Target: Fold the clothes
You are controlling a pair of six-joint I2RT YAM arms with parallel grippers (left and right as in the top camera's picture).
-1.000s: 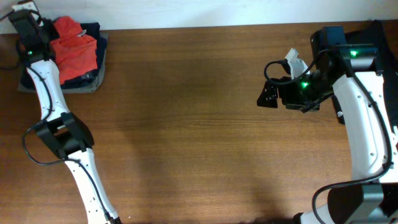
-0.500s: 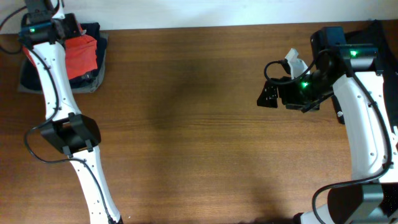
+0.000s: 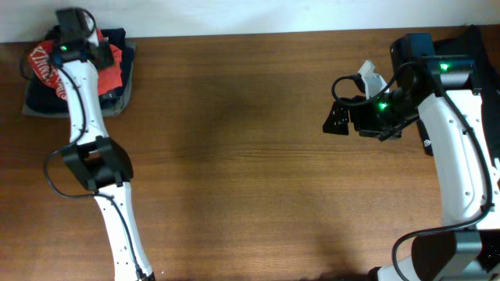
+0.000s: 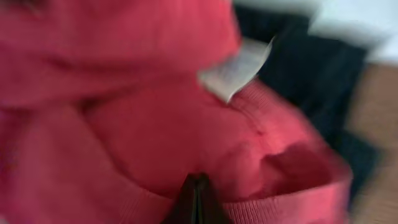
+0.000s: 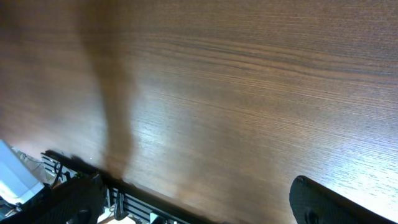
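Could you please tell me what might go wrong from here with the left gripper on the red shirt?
The left gripper seems to pinch only a small fold of the red T-shirt, so the cloth may slip free. The shirt lies on the dark folded garments, which could snag and drag along with it.

Table (image 5: 236, 74) is wood w/ a clear grain, smooth semi-gloss finish, u can see glare on it in the right wrist view. T-shirt (image 4: 143, 130) is soft red-orange knit cloth, matt, w/ a ribbed collar (image 4: 292, 193) and a white tag (image 4: 236, 68), prob fabric but it's blurry. Its white print (image 3: 43, 69) looks flat. Dark clothes (image 3: 117, 40) = matt cloth too. The 2 arms (image 3: 457, 148) have smooth white plastic shells w/ black joints, and the right gripper (image 3: 334, 117) has matt black plastic-looking fingers (image 5: 329, 202).
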